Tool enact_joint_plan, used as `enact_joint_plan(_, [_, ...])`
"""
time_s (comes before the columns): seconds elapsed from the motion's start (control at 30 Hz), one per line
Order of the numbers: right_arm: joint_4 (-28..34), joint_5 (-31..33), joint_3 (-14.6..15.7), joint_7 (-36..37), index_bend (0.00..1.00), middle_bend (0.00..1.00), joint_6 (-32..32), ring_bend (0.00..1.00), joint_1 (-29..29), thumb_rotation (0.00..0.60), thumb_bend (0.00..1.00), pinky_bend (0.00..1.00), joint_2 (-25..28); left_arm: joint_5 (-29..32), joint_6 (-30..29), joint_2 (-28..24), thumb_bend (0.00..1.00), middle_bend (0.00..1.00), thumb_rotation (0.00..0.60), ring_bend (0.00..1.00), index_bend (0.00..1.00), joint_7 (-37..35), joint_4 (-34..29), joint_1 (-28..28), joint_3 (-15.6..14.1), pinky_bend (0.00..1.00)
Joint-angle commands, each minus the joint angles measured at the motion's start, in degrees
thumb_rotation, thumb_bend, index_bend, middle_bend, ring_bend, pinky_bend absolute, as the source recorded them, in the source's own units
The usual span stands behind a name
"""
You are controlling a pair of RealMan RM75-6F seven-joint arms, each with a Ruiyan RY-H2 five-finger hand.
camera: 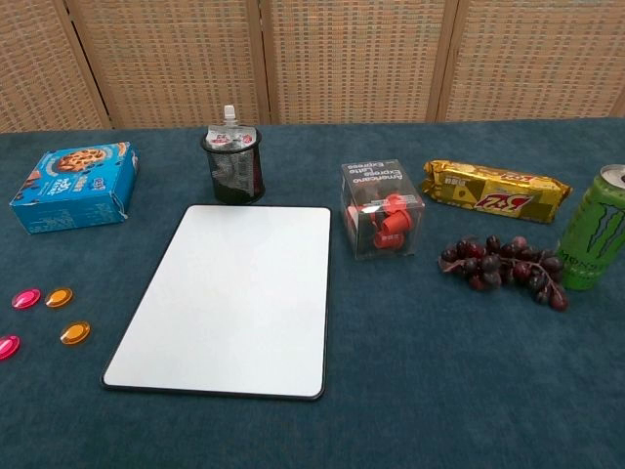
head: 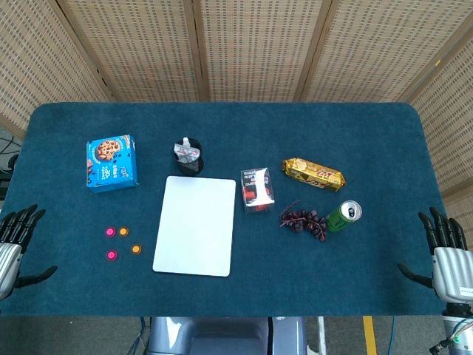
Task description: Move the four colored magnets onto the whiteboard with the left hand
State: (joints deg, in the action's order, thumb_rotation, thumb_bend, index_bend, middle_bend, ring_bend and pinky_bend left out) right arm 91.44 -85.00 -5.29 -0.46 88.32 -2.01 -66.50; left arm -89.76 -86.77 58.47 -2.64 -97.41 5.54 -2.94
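Two pink magnets [head: 110,232] [head: 111,256] and two orange magnets [head: 123,231] [head: 136,249] lie on the blue cloth, left of the white whiteboard [head: 195,225]. The chest view shows the same pink magnets [camera: 25,298] [camera: 6,346], orange magnets [camera: 60,297] [camera: 75,333] and whiteboard [camera: 229,295], which is bare. My left hand [head: 13,244] hovers at the table's left edge, fingers spread, holding nothing, well left of the magnets. My right hand [head: 445,255] is at the right edge, fingers apart and empty. Neither hand appears in the chest view.
A blue cookie box [head: 111,163] sits at the back left and a black mesh cup [head: 188,157] stands behind the whiteboard. To the right are a clear box of red items [head: 258,189], a gold snack pack [head: 314,173], dark grapes [head: 301,220] and a green can [head: 343,216].
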Motion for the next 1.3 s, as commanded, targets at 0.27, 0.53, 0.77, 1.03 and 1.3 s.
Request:
enact_joint_plan(0.27, [-0.13,-0.35,0.19,0.21,0.02,0.00,-0.10,0.00,-0.05,0.600,0.05,0.00,0.10,0.26,1.51,0.28,0.03,0.00,0.600,0.00,0.00,0.41,0.18,0.16,0.36,0.00])
enact_joint_plan(0.53, [-0.27,-0.44,0.25,0.98,0.02,0.00,-0.19,0.00,-0.06,0.600,0.05,0.00,0.21,-0.47,6.94,2.81,0.04,0.00,0.600,0.00,0.00,2.54,1.77,2.79,0.15,0.00])
enact_joint_plan(0.77, [-0.20,-0.37,0.37,1.71,0.02,0.00,-1.19,0.00,-0.46,0.600,0.05,0.00,0.50,-0.61,18.10,8.00,0.19,0.00,0.600,0.00,0.21,-4.90,7.88,9.46,0.55,0.00])
enact_joint_plan(1.03, [-0.02,-0.26,0.55,3.47,0.02,0.00,-1.93,0.00,-0.61,0.600,0.05,0.00,1.03,6.25,27.92,12.44,0.25,0.00,0.600,0.00,0.34,2.25,8.93,15.47,3.71,0.00])
enact_joint_plan(1.3, [0.15,0.03,0.59,4.49,0.02,0.00,-2.45,0.00,-0.73,0.600,0.05,0.00,1.35,11.99,31.24,16.31,0.26,0.00,0.600,0.00,0.38,12.27,7.17,18.01,4.65,0.00])
